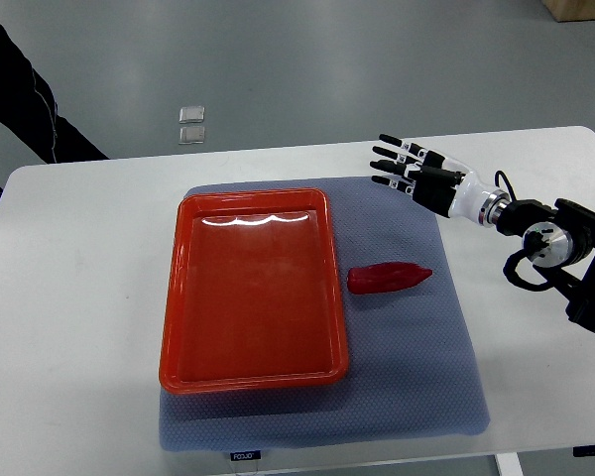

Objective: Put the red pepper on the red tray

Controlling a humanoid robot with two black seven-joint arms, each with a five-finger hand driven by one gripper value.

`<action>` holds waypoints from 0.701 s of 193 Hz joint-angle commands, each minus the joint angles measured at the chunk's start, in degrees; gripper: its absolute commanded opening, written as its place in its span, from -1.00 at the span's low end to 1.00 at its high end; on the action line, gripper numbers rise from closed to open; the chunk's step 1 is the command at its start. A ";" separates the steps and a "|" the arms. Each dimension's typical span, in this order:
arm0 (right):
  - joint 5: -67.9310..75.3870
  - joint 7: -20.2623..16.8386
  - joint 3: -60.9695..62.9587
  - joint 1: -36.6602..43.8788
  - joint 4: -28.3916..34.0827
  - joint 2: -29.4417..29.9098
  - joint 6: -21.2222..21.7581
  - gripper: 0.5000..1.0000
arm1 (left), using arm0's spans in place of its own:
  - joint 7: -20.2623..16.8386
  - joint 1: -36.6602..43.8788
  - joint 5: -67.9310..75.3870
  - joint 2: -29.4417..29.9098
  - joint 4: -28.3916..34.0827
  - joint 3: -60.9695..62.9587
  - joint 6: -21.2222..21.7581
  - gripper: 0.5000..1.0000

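Pepper (389,278) lies on mat (416,367) — just right of tray (253,293).

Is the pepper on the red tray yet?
Not yet. The pepper lies on the grey mat, just right of the empty tray.

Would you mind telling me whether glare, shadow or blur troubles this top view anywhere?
Top view: a wavy glare streak lies along the red tray's far inner edge; the red pepper casts only a soft, faint shadow on the blue mat; the right hand with its spread fingers looks sharp, with no motion blur.
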 commanded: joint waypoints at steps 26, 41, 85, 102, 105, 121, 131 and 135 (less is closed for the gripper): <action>-22.35 2.86 -0.09 2.42 0.19 -1.94 4.26 0.65 | 0.00 0.00 -0.05 0.00 0.00 -0.10 -0.04 1.00; -30.34 4.97 -0.09 3.21 0.19 -2.38 4.53 0.64 | 0.00 0.00 -0.05 0.00 0.00 -0.10 -0.04 1.00; -54.34 9.98 -0.97 4.27 7.83 -6.43 5.41 0.64 | 0.00 0.00 -0.05 0.00 0.00 -0.10 0.05 1.00; -67.60 11.83 -2.64 4.44 11.26 -8.45 4.79 0.64 | 0.00 0.00 -0.05 0.00 0.00 -0.10 -0.04 1.00; -68.83 11.91 -2.82 4.53 11.35 -8.53 4.79 0.64 | 0.00 0.00 0.04 0.00 0.00 -0.10 -0.04 1.00; -75.34 11.92 -4.75 5.32 13.11 -8.89 4.61 0.64 | 0.00 0.00 0.04 0.00 0.00 -0.10 -0.04 1.00; -77.37 11.92 -6.07 5.67 14.78 -9.59 4.53 0.64 | 0.00 0.00 0.04 0.00 0.00 -0.10 -0.04 1.00; -77.72 11.92 -6.59 5.85 15.30 -10.11 4.27 0.64 | 0.00 0.00 0.04 0.00 0.00 -0.10 -0.04 1.00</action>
